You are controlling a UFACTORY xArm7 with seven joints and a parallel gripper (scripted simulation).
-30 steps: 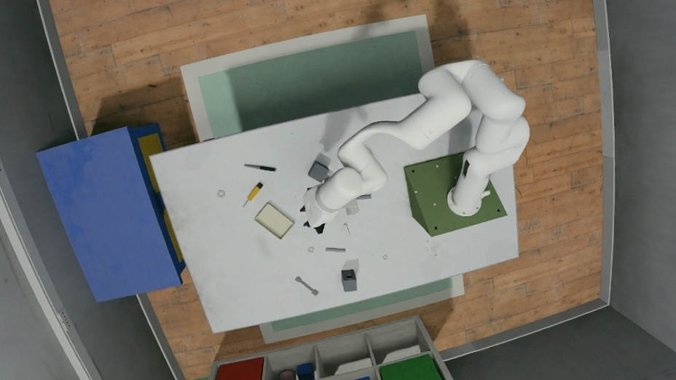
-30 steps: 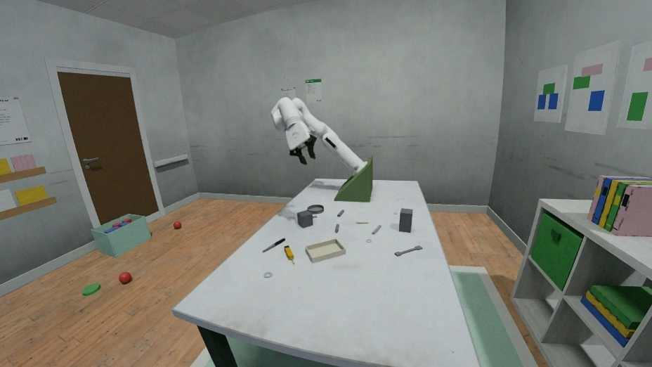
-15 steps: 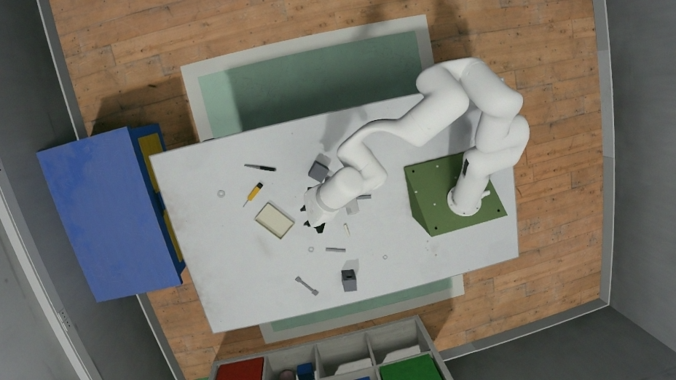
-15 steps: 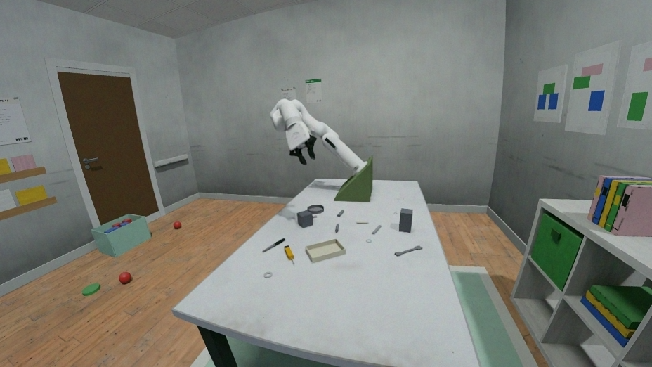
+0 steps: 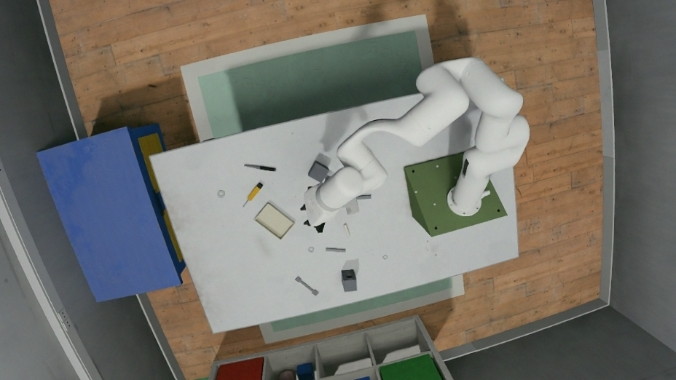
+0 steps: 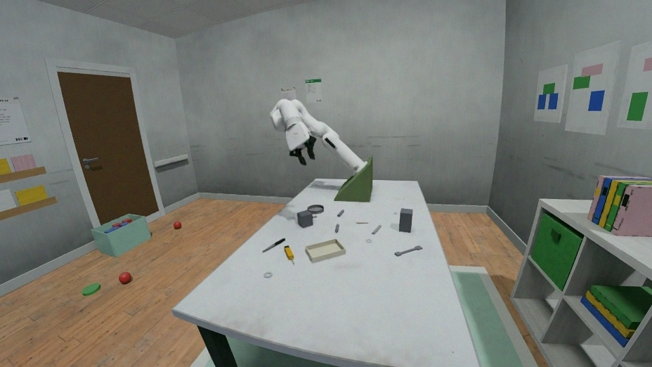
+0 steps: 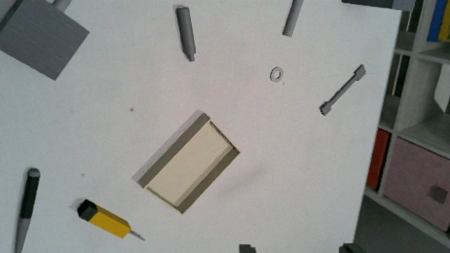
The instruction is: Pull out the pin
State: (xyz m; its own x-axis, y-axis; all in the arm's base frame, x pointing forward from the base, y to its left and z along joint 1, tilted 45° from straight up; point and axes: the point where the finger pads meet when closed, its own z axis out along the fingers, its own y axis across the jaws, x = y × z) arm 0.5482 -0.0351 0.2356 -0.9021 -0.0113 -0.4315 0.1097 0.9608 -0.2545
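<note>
The pin's block is a dark grey cube near the table's middle, right beside my forearm. It also shows in the side view and at the top left of the wrist view. Its grey pin sticks out of one side and is cut off by the frame's top edge. My gripper hangs high above the table, partly open and empty. It also shows in the overhead view. Only its fingertips show at the bottom of the wrist view. A second grey block stands near the table's front edge.
A cream tray lies below the gripper. Around it lie a yellow tool, a black pen, a small wrench, loose grey pins and washers. The green arm base stands at the right.
</note>
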